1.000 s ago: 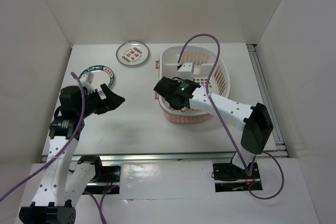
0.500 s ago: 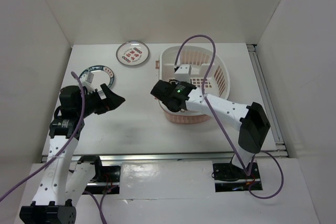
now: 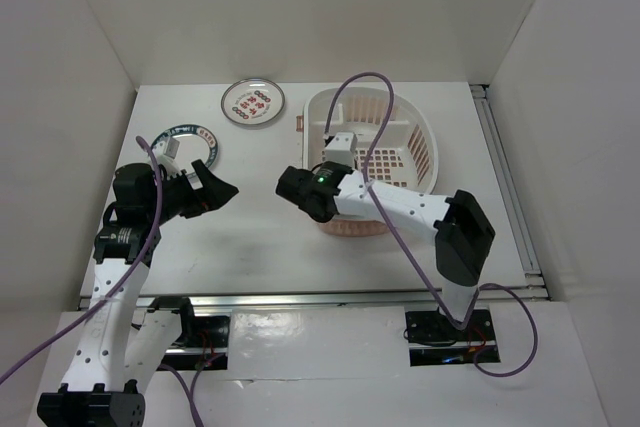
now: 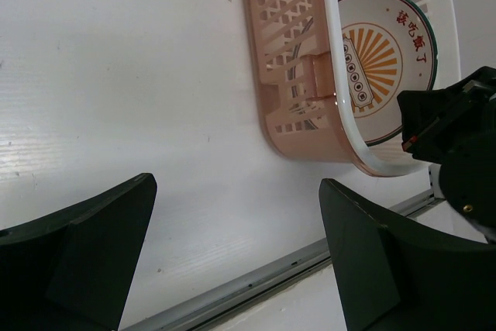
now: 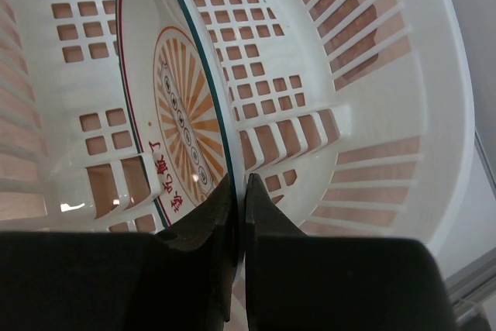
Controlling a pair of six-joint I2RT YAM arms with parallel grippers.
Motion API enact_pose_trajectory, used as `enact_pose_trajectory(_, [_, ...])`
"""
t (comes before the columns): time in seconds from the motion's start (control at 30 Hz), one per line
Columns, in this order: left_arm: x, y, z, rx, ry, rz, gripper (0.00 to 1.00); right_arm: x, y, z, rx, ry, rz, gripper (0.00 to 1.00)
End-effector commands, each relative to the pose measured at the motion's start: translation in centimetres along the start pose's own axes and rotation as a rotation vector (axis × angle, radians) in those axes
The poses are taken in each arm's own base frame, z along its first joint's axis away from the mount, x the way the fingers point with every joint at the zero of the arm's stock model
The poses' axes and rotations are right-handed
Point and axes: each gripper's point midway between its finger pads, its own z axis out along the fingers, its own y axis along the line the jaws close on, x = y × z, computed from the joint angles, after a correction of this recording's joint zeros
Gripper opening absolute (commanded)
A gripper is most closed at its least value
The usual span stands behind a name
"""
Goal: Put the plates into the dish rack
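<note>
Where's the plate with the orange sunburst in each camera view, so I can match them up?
Top view: not discernible; the right arm covers that end of the rack.
Left wrist: upper right, the plate inside the rack, facing the camera.
Right wrist: left of centre, the plate on edge, rim pinched by the right gripper.
Shared landmark: the slotted pink-and-white rack.

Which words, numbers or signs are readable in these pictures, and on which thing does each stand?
"吃饭了", as it seems: the last three of four red Chinese characters on the sunburst plate; the first is too blurred to be sure of.
Red characters on the rear plate: too small to read.
Rim marks on the left plate: too small to read.
On the rack: no text seen.
</note>
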Motion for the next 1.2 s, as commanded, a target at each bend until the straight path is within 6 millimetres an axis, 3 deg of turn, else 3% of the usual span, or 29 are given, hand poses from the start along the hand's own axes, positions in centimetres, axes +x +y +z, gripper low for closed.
enact_pose_trajectory(0.0, [-1.6, -1.3, -0.5, 0.042, -0.047, 0.041, 1.0, 3.1, 0.0, -0.1, 0.042, 0.073, -0.086, 0.07])
enact_pose_trajectory(0.23, [-1.6, -1.3, -0.5, 0.042, -0.047, 0.041, 1.0, 3.4, 0.6, -0.3, 0.033, 0.078, -0.07, 0.1])
enact_pose_trajectory(0.3, [-1.6, -1.3, -0.5, 0.042, -0.047, 0.041, 1.0, 3.4, 0.6, -0.3, 0.033, 0.078, -0.07, 0.19])
enact_pose_trajectory(0.37, [-1.6, -1.3, -0.5, 0.042, -0.047, 0.041, 1.0, 2.8, 0.6, -0.6, 0.018, 0.072, -0.041, 0.21])
enact_pose_trajectory(0.4, [-1.6, -1.3, -0.5, 0.042, -0.047, 0.041, 1.0, 3.1, 0.4, -0.5, 0.022, 0.074, -0.061, 0.3])
enact_pose_trajectory(0.5, [-1.6, -1.3, -0.5, 0.042, -0.047, 0.041, 1.0, 2.7, 0.6, -0.8, 0.001, 0.075, -0.034, 0.38])
enact_pose_trajectory(0.8, [-1.6, -1.4, -0.5, 0.05, -0.042, 0.041, 1.0, 1.3, 0.8, -1.4, -0.019, 0.067, -0.004, 0.43])
enact_pose_trajectory(1.0, [-1.6, -1.4, -0.5, 0.05, -0.042, 0.041, 1.0, -0.2, 0.6, -2.4, -0.044, 0.057, 0.016, 0.6])
enact_pose_trajectory(1.17, [-1.6, -1.4, -0.5, 0.05, -0.042, 0.041, 1.0, -0.9, 0.6, -3.4, -0.07, 0.037, 0.033, 0.65])
